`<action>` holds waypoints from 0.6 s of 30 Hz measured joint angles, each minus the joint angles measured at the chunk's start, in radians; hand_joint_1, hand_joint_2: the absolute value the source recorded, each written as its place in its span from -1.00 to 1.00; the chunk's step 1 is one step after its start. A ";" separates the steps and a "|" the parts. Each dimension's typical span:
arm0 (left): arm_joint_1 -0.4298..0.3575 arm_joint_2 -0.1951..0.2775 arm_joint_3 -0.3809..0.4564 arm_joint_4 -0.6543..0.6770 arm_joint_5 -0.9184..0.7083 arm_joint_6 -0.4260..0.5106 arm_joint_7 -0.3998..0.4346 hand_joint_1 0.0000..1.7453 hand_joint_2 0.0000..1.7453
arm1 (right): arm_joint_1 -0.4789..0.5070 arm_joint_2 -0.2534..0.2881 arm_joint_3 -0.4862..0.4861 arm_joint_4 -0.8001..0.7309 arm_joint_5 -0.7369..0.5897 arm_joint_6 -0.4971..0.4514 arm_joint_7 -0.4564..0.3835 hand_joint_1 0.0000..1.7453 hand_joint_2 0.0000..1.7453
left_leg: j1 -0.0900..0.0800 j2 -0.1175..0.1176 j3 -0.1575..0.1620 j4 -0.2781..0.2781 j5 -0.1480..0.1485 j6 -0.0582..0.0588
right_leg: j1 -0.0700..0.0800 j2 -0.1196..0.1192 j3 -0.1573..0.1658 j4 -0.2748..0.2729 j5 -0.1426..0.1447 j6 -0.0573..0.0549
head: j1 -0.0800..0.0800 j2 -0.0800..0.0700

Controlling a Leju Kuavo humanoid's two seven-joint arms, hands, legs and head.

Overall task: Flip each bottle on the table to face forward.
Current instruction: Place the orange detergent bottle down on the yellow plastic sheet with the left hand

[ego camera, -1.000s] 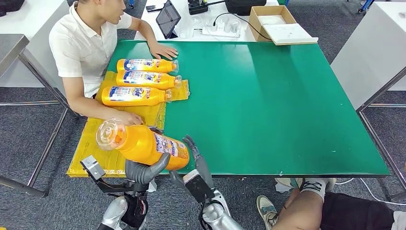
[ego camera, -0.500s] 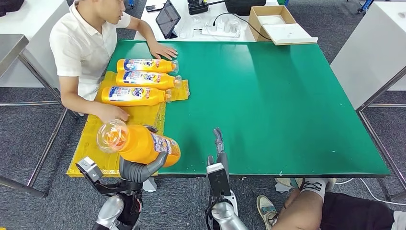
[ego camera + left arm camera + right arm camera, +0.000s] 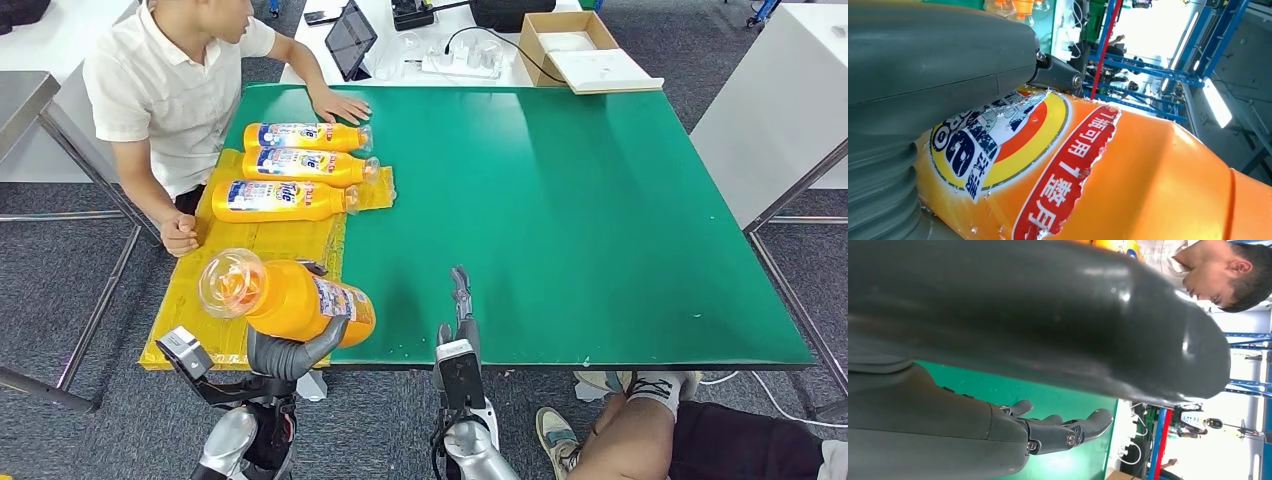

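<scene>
My left hand [image 3: 292, 354] grips an orange bottle [image 3: 285, 298] from below, lifted over the table's near left corner with its clear cap to the left. In the left wrist view its label [image 3: 998, 145] sits against my hand [image 3: 923, 70]. Three more orange bottles lie side by side on a yellow mat [image 3: 262, 245] at the far left, blue labels up: one [image 3: 305, 136], one [image 3: 311, 164] and one [image 3: 283, 199]. My right hand [image 3: 459, 320] hovers empty above the green table [image 3: 580, 220] near the front edge, fingers extended [image 3: 1068, 432].
A person in a white shirt [image 3: 160, 95] sits at the table's left side, one hand [image 3: 342, 105] on the far edge, the other [image 3: 179, 236] beside the mat. A tablet [image 3: 351, 38], power strip [image 3: 462, 60] and cardboard box [image 3: 572, 42] lie beyond the table. Someone's leg [image 3: 640, 430] is at bottom right.
My right hand moved away from the bottle and swung right over the table. The person's hand drew back off the mat to the left. The bottle stays in my left hand.
</scene>
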State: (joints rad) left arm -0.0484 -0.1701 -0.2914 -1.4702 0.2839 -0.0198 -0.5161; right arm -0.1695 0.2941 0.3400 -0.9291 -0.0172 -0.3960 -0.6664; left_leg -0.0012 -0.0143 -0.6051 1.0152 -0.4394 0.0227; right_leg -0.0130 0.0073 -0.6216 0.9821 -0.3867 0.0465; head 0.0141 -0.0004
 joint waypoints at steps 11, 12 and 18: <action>-0.045 0.016 -0.002 0.049 -0.091 0.092 0.083 1.00 1.00 | 0.014 -0.001 -0.013 -0.032 0.003 -0.041 0.000 -1.00 -1.00 | 0.000 -0.003 -0.001 0.000 0.001 0.001 | 0.000 -0.003 -0.003 0.000 0.000 0.000 | 0.000 0.000; -0.094 0.030 -0.003 0.113 -0.194 0.185 0.173 1.00 1.00 | 0.024 -0.002 -0.025 -0.065 0.006 -0.071 0.000 -1.00 -1.00 | 0.000 -0.006 -0.001 0.000 0.003 0.000 | 0.000 -0.006 -0.003 0.000 0.000 0.000 | 0.002 0.000; -0.355 0.092 0.032 0.526 -1.378 0.678 0.478 1.00 1.00 | 0.074 -0.006 -0.101 -0.235 0.030 -0.121 0.004 -1.00 -1.00 | 0.001 0.006 -0.003 0.000 0.005 -0.003 | 0.001 0.005 -0.005 0.001 0.007 -0.005 | 0.003 0.000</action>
State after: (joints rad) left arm -0.4030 -0.0780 -0.2591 -0.9446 -1.0943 0.6586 -0.0383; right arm -0.0960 0.2885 0.2390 -1.1641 0.0133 -0.5173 -0.6626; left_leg -0.0005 -0.0087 -0.6078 1.0151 -0.4341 0.0202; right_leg -0.0119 0.0120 -0.6263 0.9828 -0.3801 0.0420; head 0.0167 -0.0004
